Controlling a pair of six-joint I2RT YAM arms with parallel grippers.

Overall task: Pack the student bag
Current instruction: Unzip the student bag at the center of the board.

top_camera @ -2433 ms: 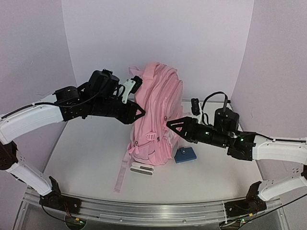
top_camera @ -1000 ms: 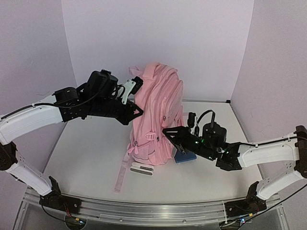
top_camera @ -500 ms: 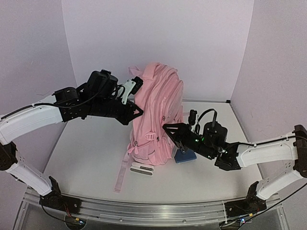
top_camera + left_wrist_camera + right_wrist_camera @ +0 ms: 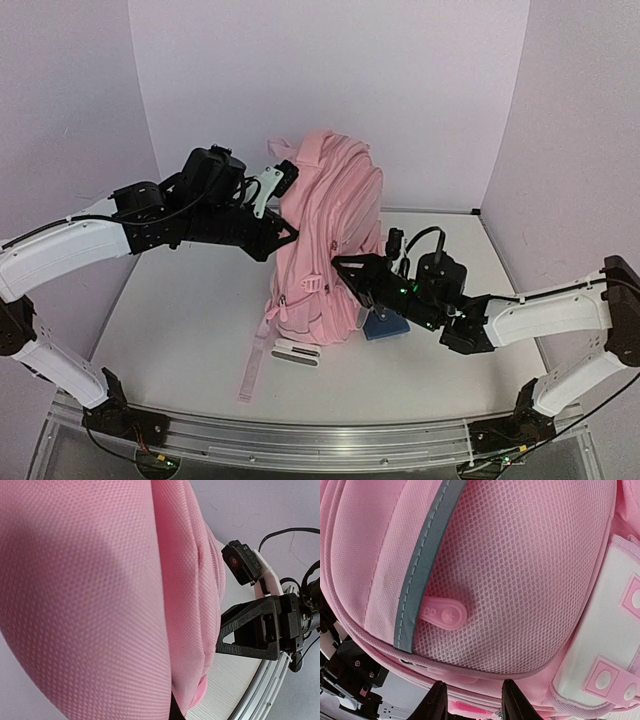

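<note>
Bag [image 4: 325, 235] upright, between left fingers [image 4: 280, 232], right fingers [image 4: 352, 272]

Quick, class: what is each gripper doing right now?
Left gripper: closed, pinching the pink backpack fabric, it seems.
Right gripper: partly open at the backpack's front pocket, holding nothing.

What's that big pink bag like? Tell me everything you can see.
The student bag is a pink woven-fabric backpack standing upright. It has grey-looking zip trim with a pink zip pull, a white flap with pink snaps, and a strap trailing on the table. The shut left gripper touches its upper side; the open right gripper is at its front pocket.
</note>
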